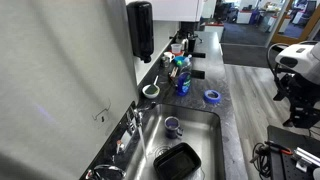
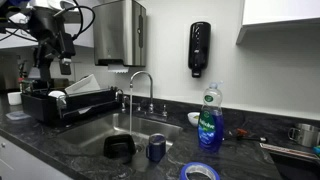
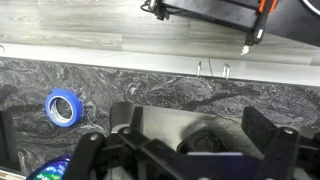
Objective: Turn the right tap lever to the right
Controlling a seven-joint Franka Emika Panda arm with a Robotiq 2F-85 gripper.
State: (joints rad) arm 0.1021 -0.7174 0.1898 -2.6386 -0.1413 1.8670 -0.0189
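Observation:
The chrome tap with its tall curved spout (image 2: 140,80) stands behind the steel sink (image 2: 95,140). The right tap lever (image 2: 165,108) is a short chrome handle to the right of the spout base; in an exterior view it is the farther lever (image 1: 137,109). The matching lever (image 1: 125,134) is nearer the camera. A thin stream seems to run from the spout. My gripper (image 2: 62,48) hangs high at the upper left, far from the tap. In the wrist view my gripper (image 3: 198,125) is open and empty, high near the counter's front edge. The tap is hidden there.
A black container (image 2: 120,146) and a cup (image 2: 156,148) sit in the sink. A blue soap bottle (image 2: 209,120) and a blue tape roll (image 2: 200,172) stand on the counter to the right. A black dish rack (image 2: 60,105) sits to the left. Dispensers (image 2: 200,48) hang on the wall.

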